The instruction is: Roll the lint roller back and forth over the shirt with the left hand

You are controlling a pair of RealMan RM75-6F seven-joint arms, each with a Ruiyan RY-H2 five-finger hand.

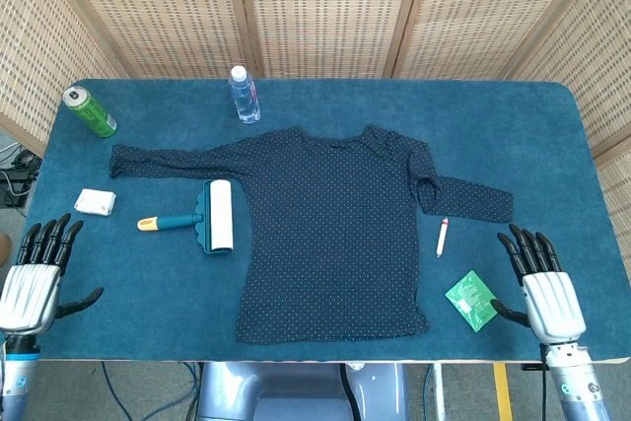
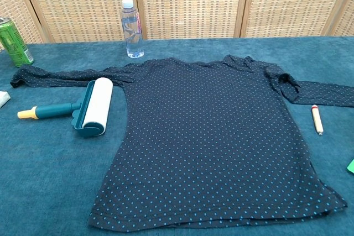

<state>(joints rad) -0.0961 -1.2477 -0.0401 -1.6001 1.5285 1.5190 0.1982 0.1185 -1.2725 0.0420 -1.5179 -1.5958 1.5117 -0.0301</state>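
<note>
A dark navy shirt (image 1: pixel 335 234) (image 2: pixel 213 136) with small blue dots lies flat across the middle of the blue table, sleeves spread to both sides. The lint roller (image 1: pixel 202 218) (image 2: pixel 83 108), white roll on a teal frame with a yellow-tipped handle, lies on the cloth just left of the shirt's body, below the left sleeve. My left hand (image 1: pixel 35 278) hovers open at the table's near left corner, well away from the roller. At the near right corner my right hand (image 1: pixel 542 288) is open too. Neither hand appears in the chest view.
A green can (image 1: pixel 89 110) (image 2: pixel 14 40) stands far left and a water bottle (image 1: pixel 245 94) (image 2: pixel 131 29) behind the shirt. A small white pad (image 1: pixel 95 202) lies left of the roller. A pen-like stick (image 1: pixel 443 237) (image 2: pixel 316 119) and a green packet (image 1: pixel 472 300) lie right of the shirt.
</note>
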